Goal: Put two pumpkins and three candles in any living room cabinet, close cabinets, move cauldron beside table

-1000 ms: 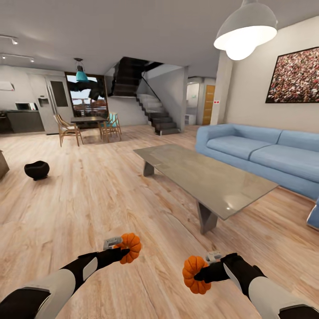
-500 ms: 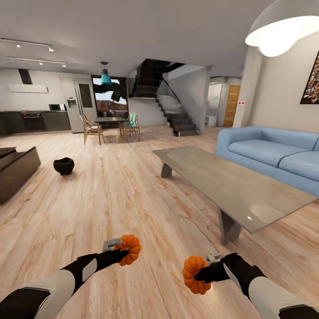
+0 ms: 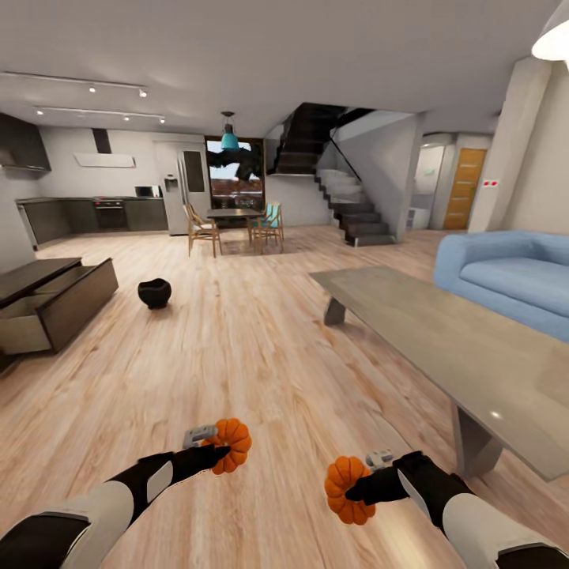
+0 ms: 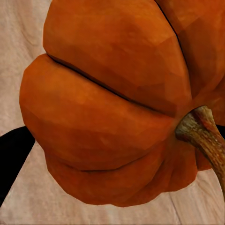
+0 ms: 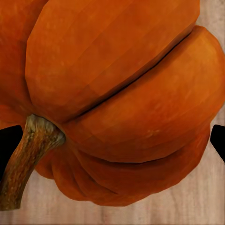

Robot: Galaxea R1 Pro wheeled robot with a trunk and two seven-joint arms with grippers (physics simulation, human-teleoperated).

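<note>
Head view: my left tool (image 3: 215, 451) grips one pumpkin (image 3: 231, 444); my right tool (image 3: 357, 491) grips the other pumpkin (image 3: 346, 488), above the floor (image 3: 237, 356); cabinet (image 3: 47, 304) far left with a drawer out, cauldron (image 3: 154, 292) beside it, worktop (image 3: 442, 340) right.
Left wrist view: pumpkin (image 4: 112, 108) fills my tool.
Right wrist view: pumpkin (image 5: 117, 93) likewise, stem (image 5: 26, 159) showing.

A blue sofa (image 3: 514, 276) sits at the right edge of the room on the light wood floor (image 3: 237, 356). Farther back, a dark dining table (image 3: 234, 213) stands with wooden chairs (image 3: 201, 230) around it, under a teal hanging lamp (image 3: 229, 141). A dark staircase (image 3: 348, 207) rises beside it. An orange door (image 3: 462, 190) shows at the far right, and dark kitchen units (image 3: 95, 215) line the far left wall.
</note>
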